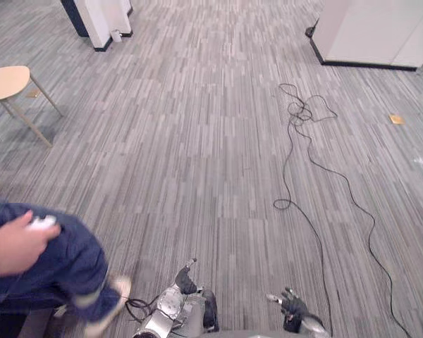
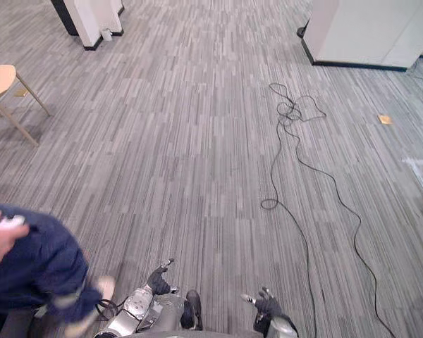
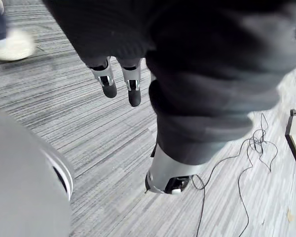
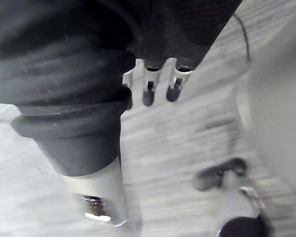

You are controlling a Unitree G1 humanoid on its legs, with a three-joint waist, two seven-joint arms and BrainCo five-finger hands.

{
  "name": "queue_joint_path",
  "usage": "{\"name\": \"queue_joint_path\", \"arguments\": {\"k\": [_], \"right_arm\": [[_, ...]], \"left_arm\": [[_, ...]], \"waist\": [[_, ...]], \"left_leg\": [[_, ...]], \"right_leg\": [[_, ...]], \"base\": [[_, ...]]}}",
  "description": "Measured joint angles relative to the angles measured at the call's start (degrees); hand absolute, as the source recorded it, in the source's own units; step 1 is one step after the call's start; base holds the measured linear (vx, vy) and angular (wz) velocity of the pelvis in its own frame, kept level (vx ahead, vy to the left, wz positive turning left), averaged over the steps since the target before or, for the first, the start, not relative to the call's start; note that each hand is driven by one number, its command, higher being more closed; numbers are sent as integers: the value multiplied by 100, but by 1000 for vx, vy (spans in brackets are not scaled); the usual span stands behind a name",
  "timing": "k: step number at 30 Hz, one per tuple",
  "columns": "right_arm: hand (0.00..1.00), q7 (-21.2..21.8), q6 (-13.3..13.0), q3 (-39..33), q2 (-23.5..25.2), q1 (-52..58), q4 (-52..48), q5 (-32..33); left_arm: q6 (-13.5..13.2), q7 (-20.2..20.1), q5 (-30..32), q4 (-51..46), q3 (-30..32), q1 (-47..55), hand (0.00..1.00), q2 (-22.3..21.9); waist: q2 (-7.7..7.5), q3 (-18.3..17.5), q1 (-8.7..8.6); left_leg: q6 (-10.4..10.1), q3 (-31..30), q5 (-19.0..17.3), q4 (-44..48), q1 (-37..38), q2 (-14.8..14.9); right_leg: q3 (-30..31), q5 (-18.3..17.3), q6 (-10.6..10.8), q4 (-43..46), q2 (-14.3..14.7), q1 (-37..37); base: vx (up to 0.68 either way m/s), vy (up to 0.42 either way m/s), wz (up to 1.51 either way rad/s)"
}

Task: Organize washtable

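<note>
The left robot hand [image 3: 108, 83] and the right robot hand [image 4: 149, 92] are hanging low at the bottom edge of the head views. Their fingers are pointing down at a slant, relaxed and carrying nothing. They are probably hanging this way because nothing within reach needs tidying. I cannot tell where the washtable is standing, and the organizing seems not yet begun.

A person [image 1: 49, 267] in dark blue trousers is occupying the lower left corner, with a hand [image 1: 10, 246] curling round a small white object [image 1: 42, 222]. Grey striped carpet [image 1: 197, 155] is stretching away across the room.

A stool [image 1: 5, 81] with a pale wooden top is standing on slim legs at upper left. Further off, a white pillar [image 1: 102, 21] at upper left and a white cabinet [image 1: 374, 32] with a dark base at upper right are lining the far edge.
</note>
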Motion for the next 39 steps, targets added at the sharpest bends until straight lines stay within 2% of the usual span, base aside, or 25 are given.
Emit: {"name": "queue_joint_path", "arguments": {"k": [2, 4, 5, 8, 9, 11, 12, 14, 15, 16, 17, 19, 20, 21, 24, 25, 27, 28, 29, 30, 32, 34, 36, 37, 39], "right_arm": [[0, 45, 1, -72, -2, 61, -2, -5], [0, 98, 6, -79, -12, 97, -168, 54], [0, 99, 5, -114, -29, 156, -199, 105], [0, 95, -2, -248, -115, 216, -196, 306], [0, 92, -1, -260, -139, 189, -200, 438], [0, 89, 24, -233, -151, 128, -126, 466], [0, 94, 60, -230, -154, 69, -86, 489], [0, 94, 96, -235, -180, 40, -108, 550], [0, 99, 123, -251, -212, 8, -93, 547], [0, 96, 133, -449, -253, 34, -85, 540], [0, 91, 138, -534, -302, 34, -72, 543], [0, 91, 155, -478, -372, 31, -75, 565], [0, 79, 155, -456, -422, 37, -89, 565], [0, 69, 162, -453, -444, 62, -57, 555], [0, 89, 165, -238, -296, 18, 23, 485], [0, 101, 167, -180, -260, -6, 23, 461], [0, 113, 196, -145, -91, -107, 48, 415], [0, 117, 204, -85, -91, -101, 50, 383], [0, 121, 179, -3, -147, -106, 11, 275], [0, 114, 171, 71, -126, -55, 42, 207], [0, 129, 157, 267, -130, -40, 96, 187], [0, 129, 141, 286, -6, -67, 206, 63], [0, 138, 136, 266, 105, -39, 303, -70], [0, 145, 124, 260, 153, 19, 289, -82], [0, 142, 119, 177, 164, 18, 268, -72]], "left_arm": [[74, -99, -797, 194, 82, 36, 0, -8], [141, -105, -1836, 532, 191, -10, 0, -11], [170, -105, -1950, 665, 206, -68, 0, -17], [255, -239, -2189, 791, 32, -129, 0, -63], [265, -327, -2736, 792, 26, -124, 0, -101], [268, -338, -3110, 807, 143, -128, 0, -117], [256, -311, -3265, 920, 297, -157, 0, -120], [250, -197, -3329, 1280, 535, -115, 0, -139], [250, -180, -3309, 1501, 804, -122, 0, -148], [268, -201, -3261, 1669, 1260, -83, 0, -230], [273, -200, -3161, 1742, 1551, -61, 0, -310], [355, -183, -3035, 1799, 2444, 95, 0, -485], [386, -185, -2949, 1779, 2629, 144, 0, -453], [413, -211, -2860, 1762, 2784, 181, 0, -374], [430, -194, -2744, 1474, 3202, 577, 0, -364], [429, -190, -2748, 1424, 3211, 639, 0, -360], [455, -171, -2750, 1300, 3252, 851, 0, -371], [469, -151, -2750, 1310, 3243, 917, 0, -414], [496, -94, -2751, 1321, 3236, 1041, 0, -508], [506, -79, -2752, 1335, 3251, 1217, 0, -556], [442, -48, -2781, 1332, 3232, 1271, 0, -458], [434, -5, -2864, 1349, 3494, 1251, 0, -476], [428, 31, -2864, 1340, 3714, 1405, 0, -552], [425, 36, -2880, 1343, 3755, 1526, 0, -515], [430, 38, -2882, 1346, 3731, 1515, 0, -421]], "waist": [[-23, 30, -65], [37, 44, -152], [34, 46, -174], [110, 80, -378], [167, 103, -421], [97, 153, -425], [40, 167, -431], [168, 72, -575], [323, -21, -620], [552, -143, -590], [678, -165, -584], [789, -148, -516], [804, -79, -390], [871, -39, -263], [649, 56, -105], [591, 71, -83], [433, 147, 72], [504, 150, 69], [609, 160, 49], [540, 166, 184], [502, 100, 208], [454, 98, 343], [249, -60, 354], [90, -220, 337], [-15, -272, 300]], "left_leg": [[34, -157, -76, -320, 598, -151], [80, -489, -48, -816, 1339, -178], [104, -638, -47, -975, 1596, -176], [114, -1284, -265, -1112, 2068, -72], [32, -1542, -433, -1181, 2245, 28], [-66, -1773, -646, -1306, 2572, 36], [-151, -1882, -800, -1431, 2859, 37], [-214, -2078, -981, -1606, 3280, 276], [-255, -2189, -959, -1238, 3254, 582], [-687, -2247, -707, -703, 3077, 845], [-905, -2261, -457, -380, 2982, 940], [-1409, -2169, 1260, 995, 2356, 899], [-1474, -1805, 1551, 2164, 1924, 1084], [-1001, -1220, 964, 3306, 1545, 1432], [-647, -448, -23, 3916, 608, 1577], [-638, -426, -154, 3817, 307, 1517], [-758, -506, -275, 2388, -674, 1162], [-813, -663, -211, 1737, -815, 1084], [-1002, -1025, 273, 383, -952, 932], [-846, -996, 963, 228, -820, 705], [-809, -1000, 359, 846, -960, 673], [-471, -790, 178, 1282, -866, 743], [-470, -557, 179, 1383, -683, 673], [-312, -462, -2, 1030, -387, 513], [-136, -405, -417, 609, -42, 355]], "right_leg": [[-642, -86, -37, 930, -61, -415], [-1394, -568, -530, 1062, -75, -812], [-1556, -840, -898, 881, -78, -991], [-1734, -1099, -1104, -868, -62, -1482], [-1788, -673, -1068, -2590, -97, -1610], [-1987, -67, -846, -4144, -286, -1678], [-2137, 17, -789, -4427, -463, -1908], [-2238, 77, -943, -4202, -370, -2176], [-2134, 883, -1294, -4008, -129, -2149], [-2212, 1360, -1698, -3947, 104, -2062], [-2285, 1285, -1581, -3854, 215, -2013], [-2255, 850, -1704, -3827, 434, -1635], [-2052, 708, -1821, -4127, 555, -1107], [-1859, 591, -1895, -4443, 755, -475], [-1459, 402, -2121, -4921, 734, 817], [-1401, 314, -2129, -4974, 667, 970], [-1321, -372, -1593, -5017, 304, 1379], [-1325, -511, -1537, -5041, 282, 1492], [-1285, -791, -1415, -5051, 203, 1718], [-1103, -1075, -1405, -5061, -5, 1933], [-823, -1013, -1543, -4881, 120, 1993], [-505, -753, -1576, -4521, 24, 1964], [-185, -691, -1474, -3673, -146, 1637], [-64, -703, -1184, -2839, -205, 1221], [95, -570, -419, -1642, -220, 689]], "base": [[400, 91, 47], [469, 55, 74], [316, 5, 78], [472, -77, 125], [486, -107, 103], [594, -175, 76], [842, -270, 62], [825, -224, 54], [947, -192, 39], [954, -191, 22], [937, -240, -14], [812, -224, -41], [857, -162, -59], [963, -126, -65], [711, 18, -49], [704, 152, -40], [517, 192, -44], [507, 265, -25], [550, 336, -24], [568, 347, -26], [623, 266, -5], [637, 300, -19], [470, 248, -62], [451, 193, -65], [441, 145, -21]]}}
